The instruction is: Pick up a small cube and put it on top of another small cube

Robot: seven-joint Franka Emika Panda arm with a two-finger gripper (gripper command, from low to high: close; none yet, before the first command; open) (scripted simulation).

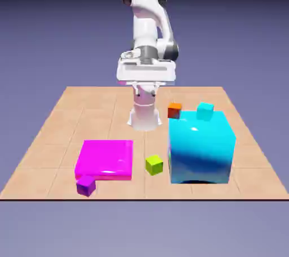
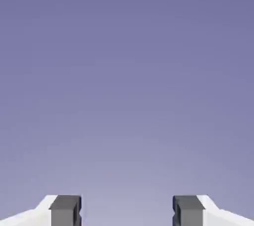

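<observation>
Tan tiled tabletop [image 1: 68,114] is bearing the small purple cube [image 1: 86,185], matte and dark-sided, touching the magenta slab [image 1: 106,159]; the gripper [image 2: 127,215] is hanging with jaws apart.

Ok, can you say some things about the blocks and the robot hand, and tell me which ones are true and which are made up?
1. The purple cube sits at the magenta slab's near corner. True.
2. The lime cube is stacked on the purple cube. False: it rests on the table, between the slab and the big cyan cube.
3. The gripper is holding a cube. False: its fingers are apart with nothing between them.
4. A small cyan cube and an orange cube sit on top of the big cyan cube. True.
</observation>
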